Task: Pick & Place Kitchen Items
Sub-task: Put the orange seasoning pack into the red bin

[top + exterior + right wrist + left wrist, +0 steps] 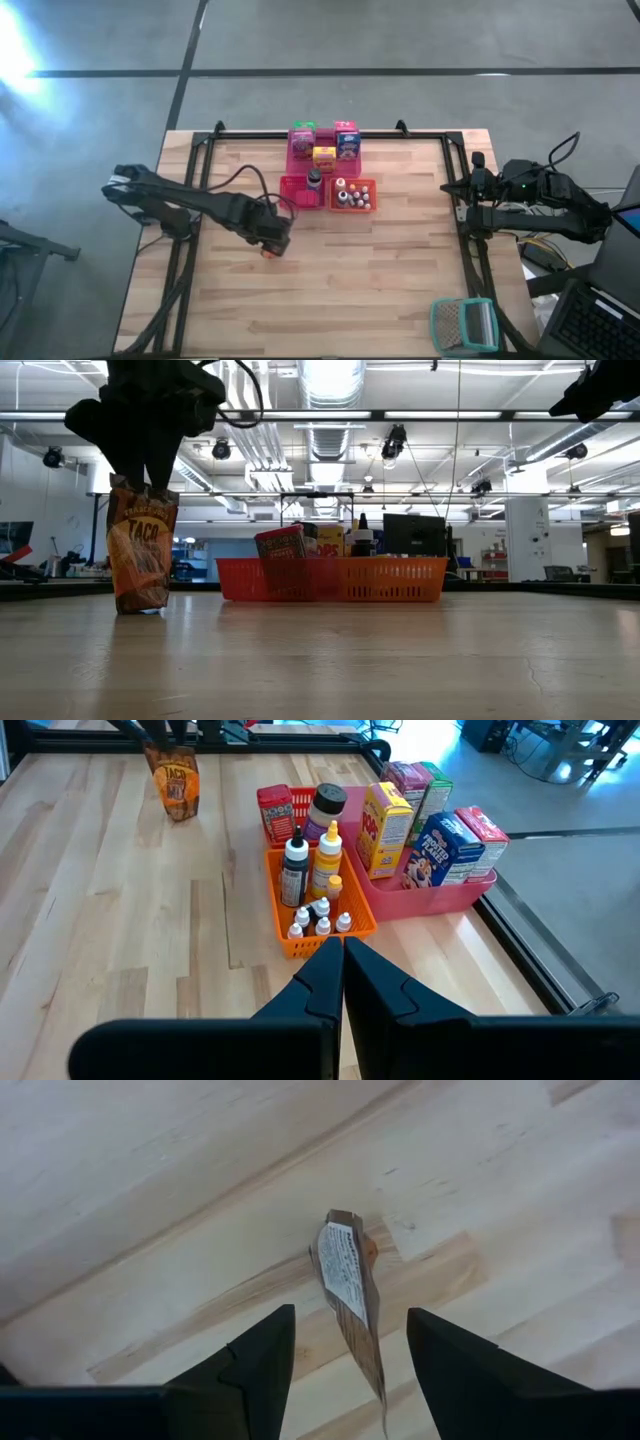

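An orange taco packet (140, 555) stands upright on the wooden table, left of the trays, with its bottom end on the boards. My left gripper (350, 1315) points down over it and is open. One finger stands on each side of the packet's top, and in the left wrist view a gap shows on both sides of the packet (345, 1275). The other kitchen items sit in the trays: cartons (440, 835) and small bottles (310, 870). My right gripper (342, 960) waits shut at the table's right edge.
A pink tray (300, 160) with cartons stands at the far middle. In front of it are a red tray (290, 195) and an orange tray (372, 205) of bottles. A teal-framed wire-mesh thing (463, 325) lies at the near right. Bare boards lie around the packet.
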